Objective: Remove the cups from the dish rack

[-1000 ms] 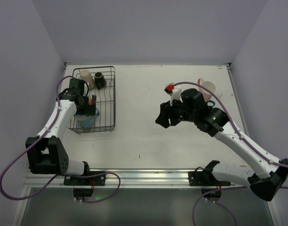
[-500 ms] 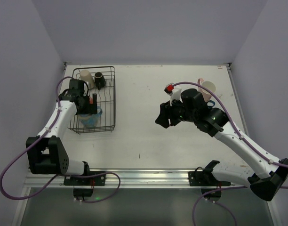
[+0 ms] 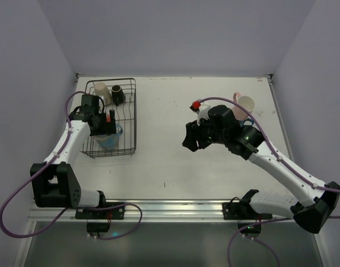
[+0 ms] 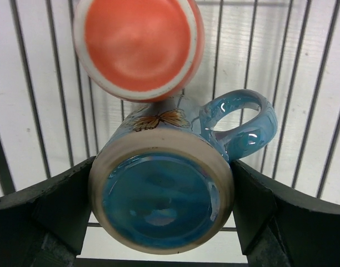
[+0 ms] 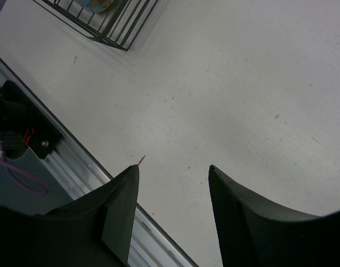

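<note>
The black wire dish rack [image 3: 134, 114] stands at the table's back left. My left gripper [image 3: 106, 129] reaches into its near end, shut on a light blue mug [image 4: 161, 194] with a butterfly print; both fingers [image 4: 59, 203] press the sides of its base. The mug's handle points right in the left wrist view. An orange-red cup [image 4: 138, 47] sits bottom-up just beyond it. At the rack's far end stand a cream cup [image 3: 101, 90] and a black cup [image 3: 118, 94]. My right gripper [image 3: 191, 139] hangs open over bare table [image 5: 225, 83], holding nothing.
A pale pink-handled mug [image 3: 245, 104] sits on the table at the back right, behind my right arm. The rack's near corner [image 5: 111, 30] shows at the top left of the right wrist view. A metal rail [image 3: 175, 207] runs along the near table edge.
My left jaws have narrowed onto the light blue mug, which has shifted slightly. The right arm has drifted a little to the left, its gripper still open.
</note>
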`<state>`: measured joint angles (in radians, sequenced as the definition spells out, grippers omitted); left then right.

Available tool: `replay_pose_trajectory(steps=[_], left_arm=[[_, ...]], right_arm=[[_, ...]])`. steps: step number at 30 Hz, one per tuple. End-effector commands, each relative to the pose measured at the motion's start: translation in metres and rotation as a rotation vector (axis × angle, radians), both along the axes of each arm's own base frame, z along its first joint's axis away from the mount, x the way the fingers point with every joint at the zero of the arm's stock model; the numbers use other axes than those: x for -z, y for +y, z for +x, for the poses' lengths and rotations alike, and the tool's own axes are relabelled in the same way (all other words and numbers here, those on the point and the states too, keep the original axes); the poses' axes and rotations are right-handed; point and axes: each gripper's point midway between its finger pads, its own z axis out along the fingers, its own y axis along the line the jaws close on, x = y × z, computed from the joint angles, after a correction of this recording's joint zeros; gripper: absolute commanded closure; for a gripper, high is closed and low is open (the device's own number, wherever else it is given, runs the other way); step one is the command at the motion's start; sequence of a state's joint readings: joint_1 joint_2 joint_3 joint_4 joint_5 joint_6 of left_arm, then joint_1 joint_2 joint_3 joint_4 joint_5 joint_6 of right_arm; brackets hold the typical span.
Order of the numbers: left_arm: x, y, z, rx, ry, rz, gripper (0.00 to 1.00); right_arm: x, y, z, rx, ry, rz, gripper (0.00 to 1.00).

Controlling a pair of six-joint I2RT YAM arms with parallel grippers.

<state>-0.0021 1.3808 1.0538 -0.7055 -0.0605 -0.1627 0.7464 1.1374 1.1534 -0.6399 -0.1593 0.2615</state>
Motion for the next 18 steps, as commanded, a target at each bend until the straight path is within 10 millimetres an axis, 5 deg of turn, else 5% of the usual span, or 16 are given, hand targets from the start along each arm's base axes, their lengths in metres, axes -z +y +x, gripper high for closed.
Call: replay_pose_trajectory(steps=[1, 10, 18], left_arm=[[-0.017, -0.018, 0.000, -0.007, -0.047, -0.113, 1.00], [-0.112, -0.034, 0.015, 0.035, -0.309, -0.199, 1.00], [-0.212, -0.053, 0.010, 0.112, -0.564, -0.290, 1.00]], right_arm=[[-0.006, 0.000, 0.007, 0.031, -0.023, -0.021, 0.44], [-0.005, 0.005, 0.017, 0.086, 0.021, -0.024, 0.44], [-0.035, 0.047, 0.008, -0.024, 0.087, 0.161, 0.44]])
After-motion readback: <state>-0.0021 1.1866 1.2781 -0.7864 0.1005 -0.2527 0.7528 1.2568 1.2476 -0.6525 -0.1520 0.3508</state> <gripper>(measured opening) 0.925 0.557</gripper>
